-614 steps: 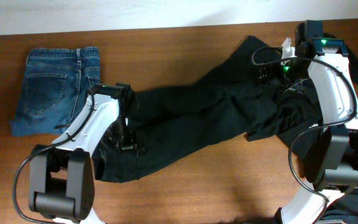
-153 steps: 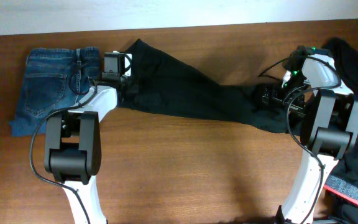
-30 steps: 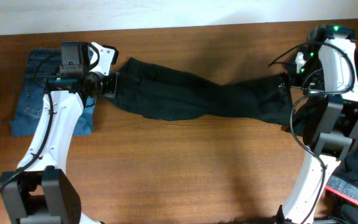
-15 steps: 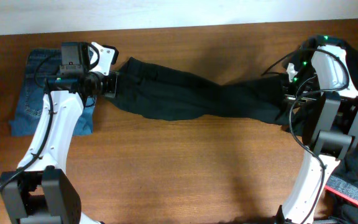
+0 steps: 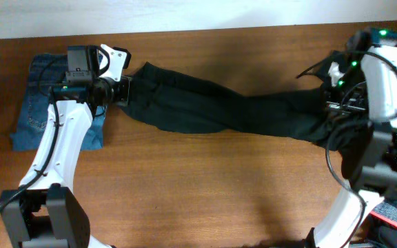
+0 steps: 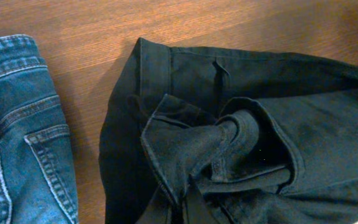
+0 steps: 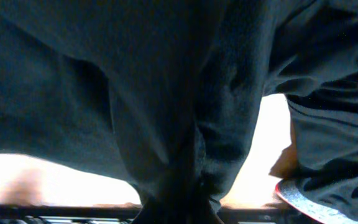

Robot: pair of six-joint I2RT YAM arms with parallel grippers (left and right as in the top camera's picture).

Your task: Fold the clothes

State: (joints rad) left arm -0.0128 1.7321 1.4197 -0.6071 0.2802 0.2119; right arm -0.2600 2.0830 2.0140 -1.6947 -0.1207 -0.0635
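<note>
Left gripper clamped on the waistband end of the black trousers. Right gripper pinched closed on the opposite end. Trousers lie stretched between both grippers across the table. Blue jeans lie flat just behind the left gripper.

From overhead we are looking straight down on the whole table, far enough off to be taking in the left arm, the right arm and the black trousers stretched between them. From the left wrist we are looking down at close range on the trousers' bunched end and the blue jeans beside it, both also showing at the overhead's left. From the right wrist we are sitting so near the black cloth that it is nearly filling the frame.
</note>
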